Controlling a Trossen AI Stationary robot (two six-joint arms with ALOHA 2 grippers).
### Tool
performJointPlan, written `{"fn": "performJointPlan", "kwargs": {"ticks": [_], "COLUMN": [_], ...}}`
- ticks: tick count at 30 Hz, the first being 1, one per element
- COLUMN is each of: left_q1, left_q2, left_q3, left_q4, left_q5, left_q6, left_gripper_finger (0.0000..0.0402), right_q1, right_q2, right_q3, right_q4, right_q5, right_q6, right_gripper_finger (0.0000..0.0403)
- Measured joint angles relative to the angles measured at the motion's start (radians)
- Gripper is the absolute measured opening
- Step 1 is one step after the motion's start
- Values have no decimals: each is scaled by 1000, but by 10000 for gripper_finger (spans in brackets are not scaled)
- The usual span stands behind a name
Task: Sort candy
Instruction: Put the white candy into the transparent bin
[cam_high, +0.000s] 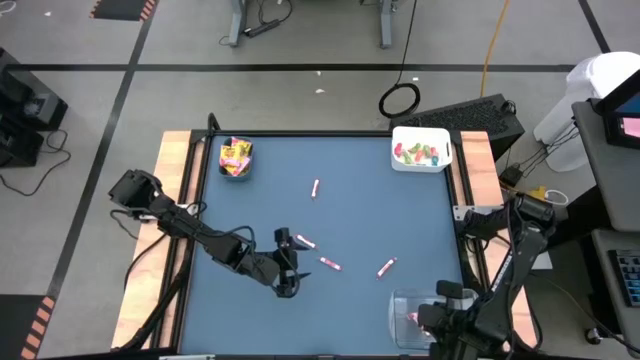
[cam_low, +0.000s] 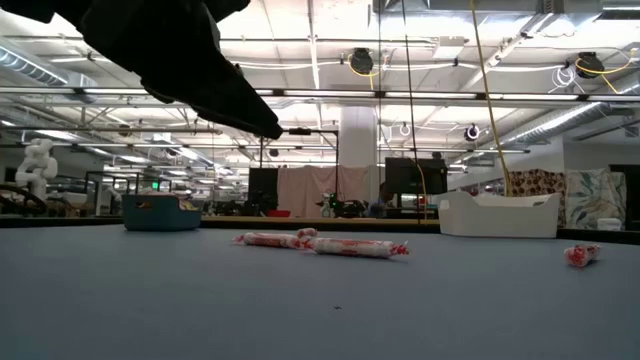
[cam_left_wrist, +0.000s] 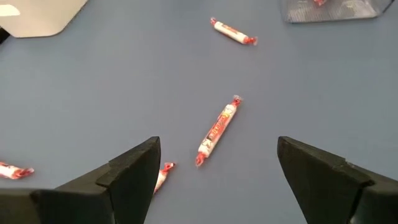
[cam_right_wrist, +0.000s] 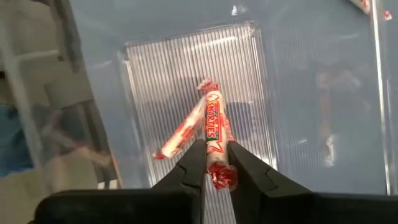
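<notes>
Pink-white candy sticks lie loose on the blue table (cam_high: 250, 320): one (cam_high: 329, 264) just ahead of my left gripper (cam_high: 290, 263), one (cam_high: 303, 241) beside its finger, others (cam_high: 386, 267) (cam_high: 315, 187) farther off. My left gripper (cam_left_wrist: 217, 146) is open and well above the table, its fingers short of the nearest stick (cam_left_wrist: 221, 121) without touching it. At the near right corner my right gripper (cam_high: 428, 318) points down into the clear bin (cam_high: 400, 305), shut on a candy stick (cam_right_wrist: 211, 118). Another stick (cam_right_wrist: 180, 134) lies on the bin's floor. My right gripper pinches the candy stick between its two fingers near one twisted end (cam_right_wrist: 214, 155). The fingers come from above, pointing down, and the stick runs along them, jutting past the fingertips toward the clear bin's floor. Whether its far end touches the floor cannot be told.
A teal bin (cam_high: 236, 158) with yellow packets stands at the far left. A white bin (cam_high: 421, 148) with green and red pieces stands at the far right. The table has wooden side rails (cam_high: 168, 200). In the low view, sticks (cam_low: 355, 247) (cam_low: 582, 254) lie mid-table.
</notes>
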Motion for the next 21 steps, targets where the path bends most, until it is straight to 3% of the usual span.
{"fn": "performJointPlan", "kwargs": {"ticks": [11,21], "left_q1": [37,105], "left_q2": [0,0], "left_q3": [0,0], "left_q4": [-16,-42], "left_q5": [106,215], "left_q6": [25,46], "left_gripper_finger": [326,326], "right_q1": [-10,-10], "right_q2": [69,25], "right_q3": [0,0], "right_q4": [3,-21], "right_q5": [-43,-79], "right_q6": [17,26], "right_gripper_finger": [82,123]}}
